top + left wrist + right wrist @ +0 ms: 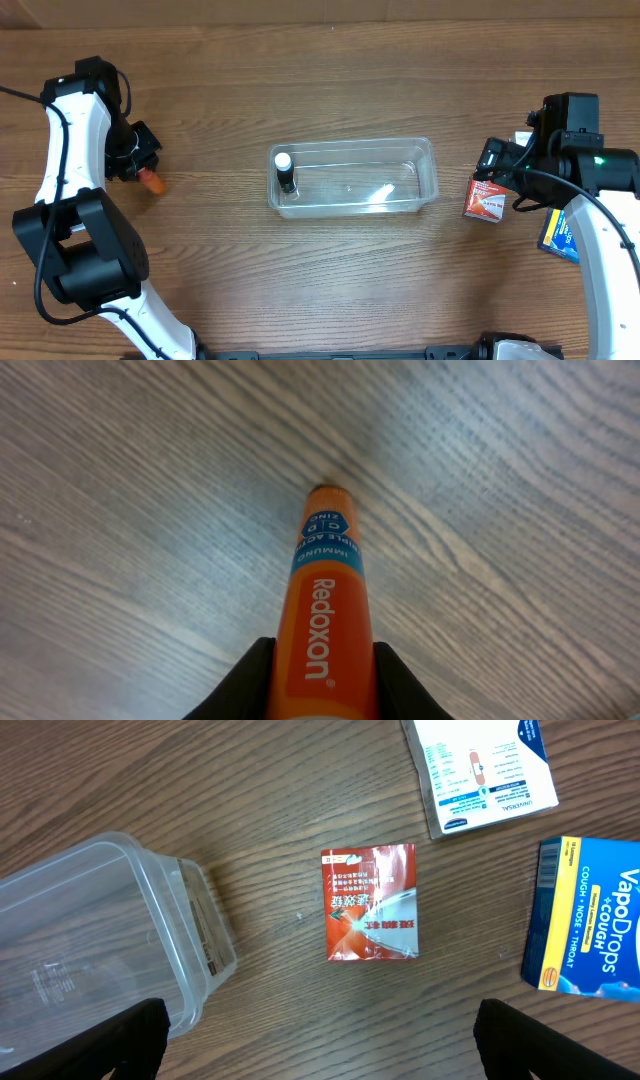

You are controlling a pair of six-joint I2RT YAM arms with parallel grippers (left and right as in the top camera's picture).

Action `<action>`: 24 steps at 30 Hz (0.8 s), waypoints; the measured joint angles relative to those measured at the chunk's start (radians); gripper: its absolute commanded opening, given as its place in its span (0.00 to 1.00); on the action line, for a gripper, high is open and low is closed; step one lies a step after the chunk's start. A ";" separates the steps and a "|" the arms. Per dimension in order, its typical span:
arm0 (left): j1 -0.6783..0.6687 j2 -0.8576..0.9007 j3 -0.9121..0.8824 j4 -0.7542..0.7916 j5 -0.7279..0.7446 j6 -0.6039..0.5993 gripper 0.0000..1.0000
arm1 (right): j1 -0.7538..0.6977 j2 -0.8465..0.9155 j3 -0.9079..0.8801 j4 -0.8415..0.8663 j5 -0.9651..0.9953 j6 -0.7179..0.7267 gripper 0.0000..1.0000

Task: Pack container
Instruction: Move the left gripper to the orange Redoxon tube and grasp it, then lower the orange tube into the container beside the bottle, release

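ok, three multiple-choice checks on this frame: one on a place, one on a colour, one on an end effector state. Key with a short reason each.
1. Where is the small white-capped bottle?
A) inside the container, at the end toward the left end effector
B) on the table outside the bin
C) in the right end effector

2. What colour is the tube in the left end effector?
A) green
B) orange
C) white

3. The right end effector is:
A) shut, empty
B) shut on the container's rim
C) open, holding nothing

Key:
1 A: the overhead view shows it within the clear walls at that end.
2 B: the left wrist view shows an orange Redoxon tube clamped there.
3 C: in the right wrist view its fingers are wide apart, and the red packet lies ungrasped.
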 measured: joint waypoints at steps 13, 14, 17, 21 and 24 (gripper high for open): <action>-0.106 -0.039 0.146 -0.185 0.030 0.000 0.04 | 0.000 0.000 0.000 0.000 0.000 0.000 1.00; -0.142 -0.063 0.173 -0.203 0.031 0.000 0.04 | 0.000 0.000 0.000 0.000 0.000 0.000 1.00; -0.256 -0.147 0.240 -0.233 0.038 0.000 0.04 | 0.000 0.000 0.000 0.000 0.000 0.000 1.00; -0.473 -0.290 0.296 -0.248 0.052 -0.004 0.04 | 0.000 0.000 0.000 0.000 0.000 0.000 1.00; -0.597 -0.340 0.303 -0.267 0.063 -0.026 0.04 | 0.000 0.000 0.000 0.001 0.000 0.000 1.00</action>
